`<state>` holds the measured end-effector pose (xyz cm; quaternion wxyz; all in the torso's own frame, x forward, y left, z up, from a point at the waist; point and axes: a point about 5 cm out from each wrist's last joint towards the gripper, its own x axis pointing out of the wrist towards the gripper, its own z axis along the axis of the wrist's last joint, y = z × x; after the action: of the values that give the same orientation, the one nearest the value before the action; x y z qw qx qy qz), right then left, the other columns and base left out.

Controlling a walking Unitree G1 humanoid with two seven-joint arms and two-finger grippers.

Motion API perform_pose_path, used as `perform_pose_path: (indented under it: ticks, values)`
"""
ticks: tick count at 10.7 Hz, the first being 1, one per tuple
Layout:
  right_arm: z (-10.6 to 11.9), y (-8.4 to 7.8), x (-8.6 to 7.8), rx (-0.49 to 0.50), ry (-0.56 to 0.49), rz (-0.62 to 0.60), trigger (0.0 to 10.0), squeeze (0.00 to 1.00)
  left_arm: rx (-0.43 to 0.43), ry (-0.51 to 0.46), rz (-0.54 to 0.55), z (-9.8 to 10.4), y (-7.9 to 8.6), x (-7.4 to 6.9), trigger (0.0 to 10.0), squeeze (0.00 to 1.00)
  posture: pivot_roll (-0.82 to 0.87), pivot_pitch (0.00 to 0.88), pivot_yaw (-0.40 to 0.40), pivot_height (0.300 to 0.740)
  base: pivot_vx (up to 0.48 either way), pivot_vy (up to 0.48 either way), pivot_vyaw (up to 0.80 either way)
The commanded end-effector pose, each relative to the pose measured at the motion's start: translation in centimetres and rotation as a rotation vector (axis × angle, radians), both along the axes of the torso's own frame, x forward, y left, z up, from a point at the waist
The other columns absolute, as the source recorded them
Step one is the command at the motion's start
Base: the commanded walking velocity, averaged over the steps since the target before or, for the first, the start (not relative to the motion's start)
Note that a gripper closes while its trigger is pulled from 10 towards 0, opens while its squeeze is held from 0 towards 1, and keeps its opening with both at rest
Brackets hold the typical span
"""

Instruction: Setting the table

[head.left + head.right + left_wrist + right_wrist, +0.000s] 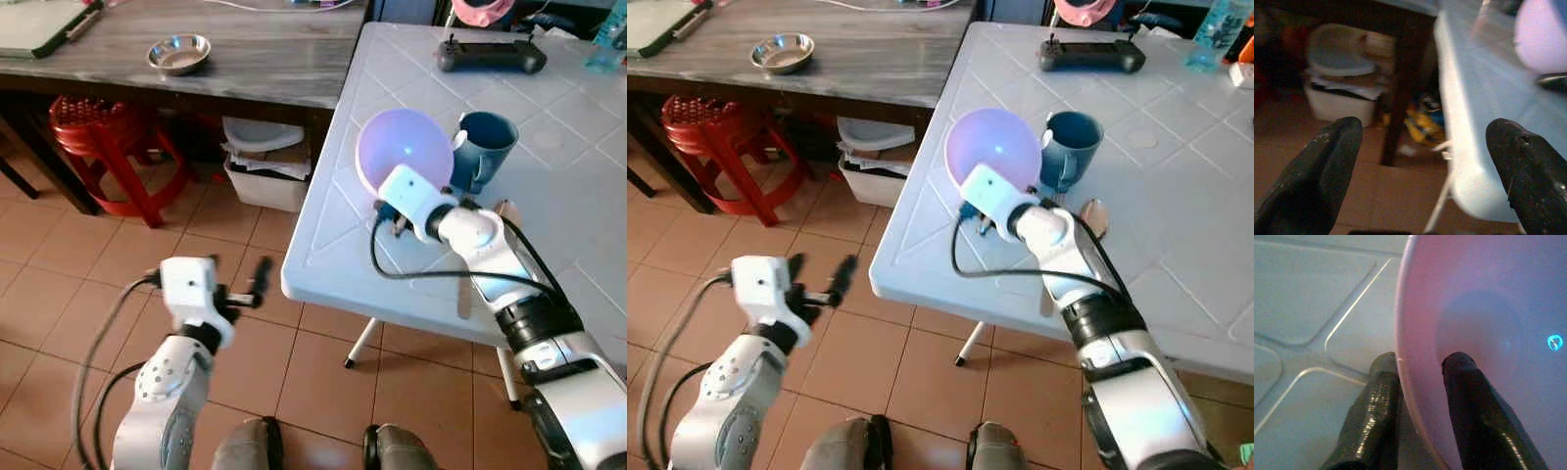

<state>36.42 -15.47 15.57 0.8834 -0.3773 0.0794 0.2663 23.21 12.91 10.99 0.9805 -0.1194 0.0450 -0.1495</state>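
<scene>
**Bowl pinched by the rim, near the table corner**

Bowl (404, 150) is the pale purple one, tipped up on its side over the white table (549, 186), close to the near left corner and touching or nearly touching the blue mug (484, 147) on its right. My right gripper (1420, 382) has it by the rim: one finger inside the bowl, one outside, squeezed onto the wall with just the plastic between them.

How I expect it to handle: looks like thin plastic, so light and not likely to break, but smooth and glossy, so slippery. With a single rim pinch the whole bowl hangs off one edge and wants to swing or twist in the fingers. I'd keep the pinch deep on the rim, not at the very lip, and move slow. Rim probably flexes a bit too, so squeezing harder won't help much.

Left gripper (1420, 166) is spread wide with nothing in it, held a little above table height over the tiled floor (59, 284) just off the table's edge.

There's a wooden spoon (1094, 217) lying next to my right arm, and a game controller (490, 54) at the far end. Mug is the thing I'd worry about knocking when the bowl goes flat.
</scene>
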Motion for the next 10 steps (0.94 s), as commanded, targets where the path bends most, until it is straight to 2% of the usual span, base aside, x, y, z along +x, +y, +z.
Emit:
perform_pose_path:
  ticks: [1,4,6,8,10]
  values:
    - [0.3,0.0,-0.2,-0.019,-0.018,0.033,0.0,0.00,-0.034,-0.031,-0.048,0.6,-0.2,-0.3,10.0,0.00,-0.03,0.131,0.059,0.740,0.000,0.000,0.00]
    - [0.9,0.3,-0.3,-0.032,-0.068,0.088,0.0,0.00,-0.050,-0.034,-0.080,0.5,-0.4,-0.1,10.0,0.00,-0.04,0.114,0.050,0.740,0.000,0.000,0.00]
    - [0.7,0.8,-0.9,-0.034,-0.098,0.114,0.0,0.00,-0.021,0.013,0.005,-0.4,0.4,0.2,10.0,0.00,-0.04,0.093,0.044,0.740,0.000,0.000,0.00]
    - [-0.1,0.9,-1.7,-0.024,-0.095,0.119,0.0,0.00,-0.006,0.012,0.015,-0.5,0.5,0.5,10.0,0.00,-0.04,0.086,0.043,0.740,0.000,0.000,0.00]
    - [0.9,1.8,-3.2,0.109,-0.216,0.153,0.0,0.00,0.044,-0.006,0.084,-0.4,1.5,1.4,10.0,0.00,-0.04,0.071,0.042,0.740,0.000,0.480,0.00]
